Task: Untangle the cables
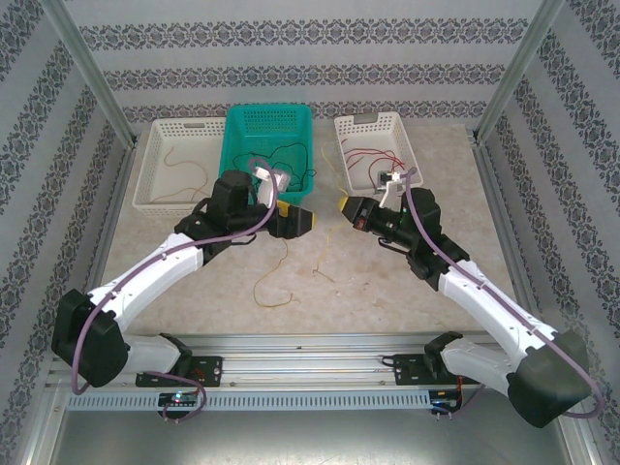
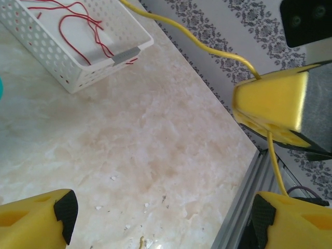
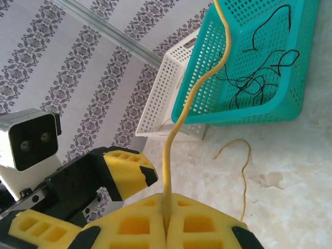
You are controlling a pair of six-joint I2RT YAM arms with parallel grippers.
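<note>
At 10 o'clock in the top view: left white basket [image 1: 145, 165], with one yellow-orange cable [image 1: 179, 160] lying inside. At 12 o'clock: teal basket [image 1: 238, 121], holding black cables [image 3: 259, 78] in a loose tangle. Just at 5 o'clock of it, above the desk [image 2: 155, 129]: left jaws, spread wide and grasping nothing. On the desk at 6 o'clock of them: a loose yellow cable [image 1: 274, 283], apart from all baskets. Facing the left jaws from 3 o'clock, quite near: right jaws, clenched on a second yellow cable [image 3: 179, 119], rising toward 12 o'clock in the right wrist view, in front of the teal basket. At 1 o'clock in the top view: right white basket [image 1: 412, 145] with red cables [image 2: 78, 31].

Risks, as a judgement:
- Far end of the held cable hidden, so impossible to tell if hooked on a basket. If hooked, a sharp pull could drag that basket or slide the thin cable out of the grip.
- Short tail hanging beside one left finger. Closing there could miss it, or pinch it too near the right jaws.
- Both jaws near each other, so a small wrong move could make them collide.
</note>
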